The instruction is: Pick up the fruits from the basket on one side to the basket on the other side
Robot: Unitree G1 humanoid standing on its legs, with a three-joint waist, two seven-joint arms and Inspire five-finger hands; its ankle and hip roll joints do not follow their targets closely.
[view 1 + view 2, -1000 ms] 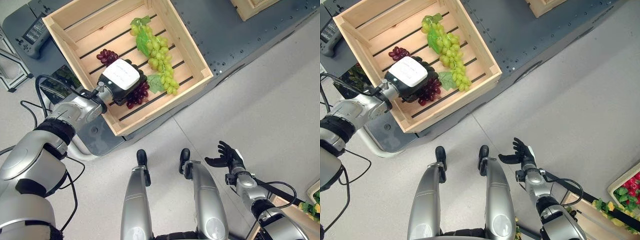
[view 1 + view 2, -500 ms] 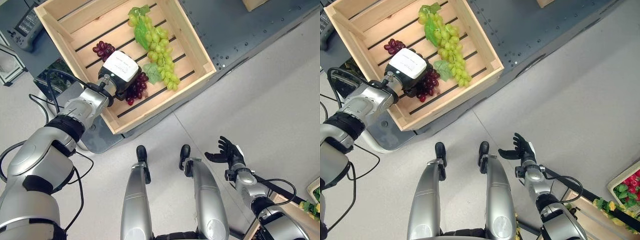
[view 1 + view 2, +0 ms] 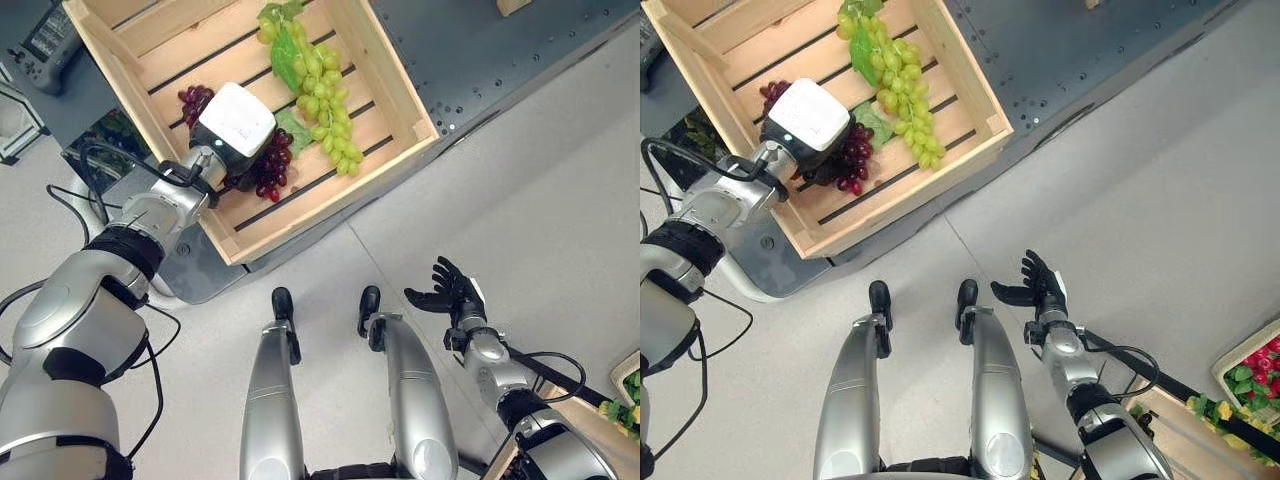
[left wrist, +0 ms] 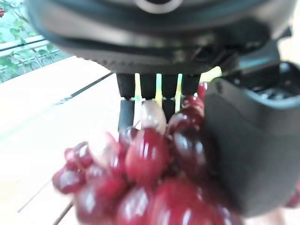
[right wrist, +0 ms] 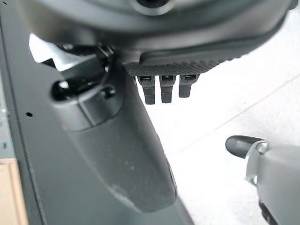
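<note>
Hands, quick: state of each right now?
Left hand: shut on the red grapes in the crate.
Right hand: open, holding nothing.

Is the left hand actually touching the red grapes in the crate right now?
Touching. In the left wrist view the left hand has its thumb and fingers curled against the red grapes, with no gap between them.

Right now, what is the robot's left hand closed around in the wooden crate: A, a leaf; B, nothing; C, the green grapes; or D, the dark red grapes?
D: the left hand is curled round the dark red grapes, with the green grapes lying apart beside it.
</note>
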